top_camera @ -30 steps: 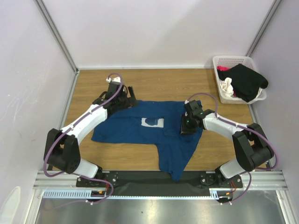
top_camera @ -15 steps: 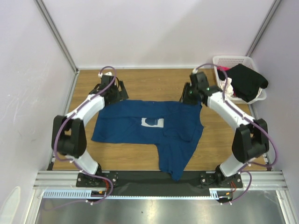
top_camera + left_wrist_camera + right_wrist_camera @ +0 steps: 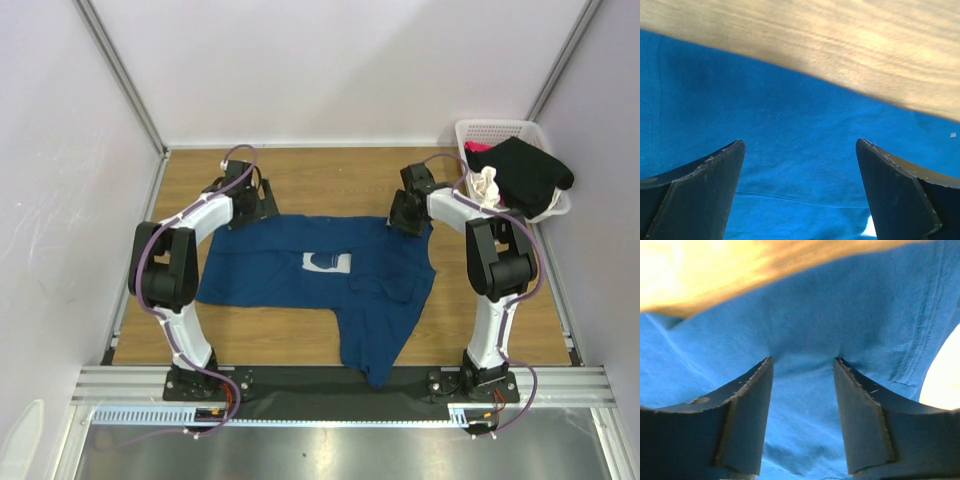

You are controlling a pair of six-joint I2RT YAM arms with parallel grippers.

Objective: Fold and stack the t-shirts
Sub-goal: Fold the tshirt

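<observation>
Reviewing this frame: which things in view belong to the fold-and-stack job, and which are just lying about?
Part of the job:
- dark blue t-shirt, spread on the table
- black garment and cream-white garment, in the basket
- left gripper and right gripper, at the blue shirt's far edge

Just there:
- white lattice basket
- wooden table

**A:** What's around the work area on your overhead feed?
**B:** I see a wooden table with pale walls on three sides and metal posts up the far corners.
**A:** And far right?
**B:** A white lattice basket, sitting in the table's far right corner. Near me there's a silver rail, then a steel sheet.
</observation>
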